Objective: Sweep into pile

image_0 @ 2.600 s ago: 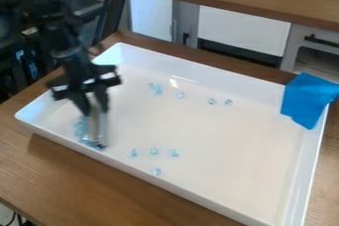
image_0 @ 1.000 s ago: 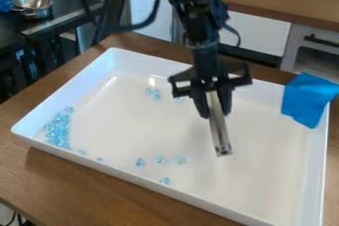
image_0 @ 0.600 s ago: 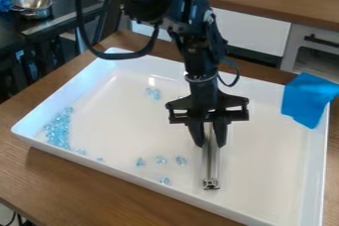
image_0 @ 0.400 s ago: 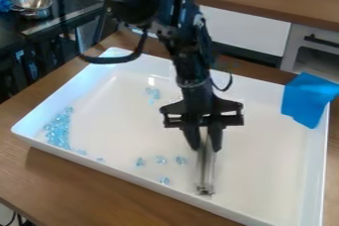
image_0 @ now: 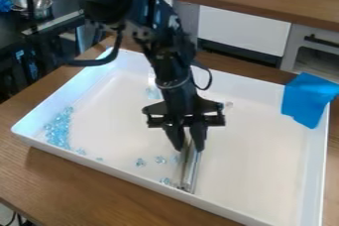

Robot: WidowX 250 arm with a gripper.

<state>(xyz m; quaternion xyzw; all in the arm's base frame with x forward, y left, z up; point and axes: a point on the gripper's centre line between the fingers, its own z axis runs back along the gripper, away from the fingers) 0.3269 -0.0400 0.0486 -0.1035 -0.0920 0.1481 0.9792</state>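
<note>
The black gripper hangs over the front middle of the white tray, shut on a clear, silvery sweeping tool that points down to the tray floor near the front wall. Beside the tool's left side lie loose pale blue pieces, one of them close against its lower end. A pile of pale blue pieces lies along the tray's left end. More pieces rest near the back wall, left of the arm.
A blue cloth drapes over the tray's right back corner. The tray's raised walls surround the work area on a wooden table. A metal pot stands on a dark surface at the upper left.
From the tray's left side the gripper went to the middle right, then came forward and leftward with the tool, up to the loose front pieces. The tray has shifted slightly.
</note>
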